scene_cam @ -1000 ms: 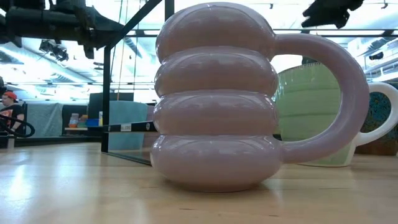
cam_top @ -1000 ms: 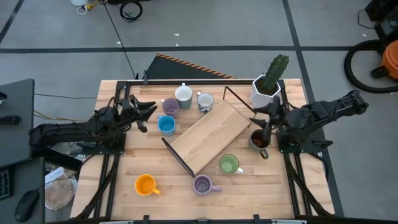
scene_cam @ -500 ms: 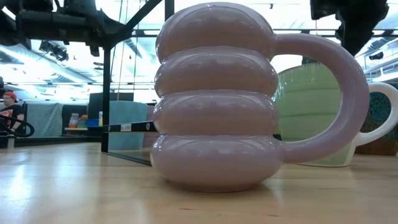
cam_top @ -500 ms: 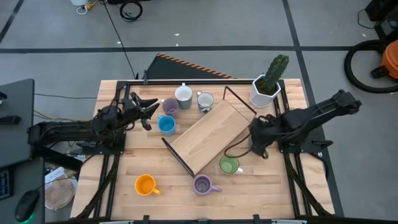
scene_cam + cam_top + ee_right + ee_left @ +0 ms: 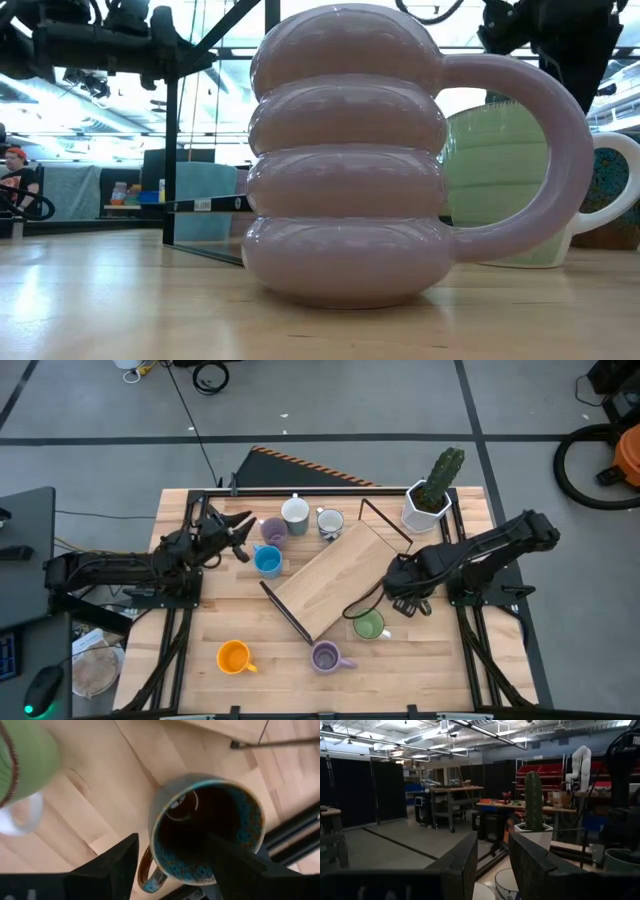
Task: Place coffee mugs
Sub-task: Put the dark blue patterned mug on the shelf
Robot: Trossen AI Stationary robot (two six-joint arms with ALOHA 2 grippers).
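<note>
The dark brown mug (image 5: 207,827), teal inside, stands upright right of the wooden rack. My right gripper (image 5: 172,840) is open and points down over it. One finger is over the hollow and one is outside the wall beside the handle (image 5: 150,875). I cannot tell whether either finger touches. In the high view the right gripper (image 5: 400,588) hides the mug. My left gripper (image 5: 245,535) is open, level and empty, just left of a lilac mug (image 5: 272,530) and the blue mug (image 5: 267,561). The green mug (image 5: 369,625), a second lilac mug (image 5: 326,657) and the orange mug (image 5: 234,657) stand nearer.
A tilted wooden rack with black wire ends (image 5: 335,580) lies mid-table. A white mug (image 5: 295,512) and a grey mug (image 5: 330,522) stand behind it. The white cactus pot (image 5: 428,500) is at the far right. Bare wood shows along the near edge.
My right gripper has gone toward the table's near edge and down, from beside the dark brown mug to over it, its fingers either side of the wall. The mug has stayed in place. My left gripper has crept a little toward the table's far edge.
</note>
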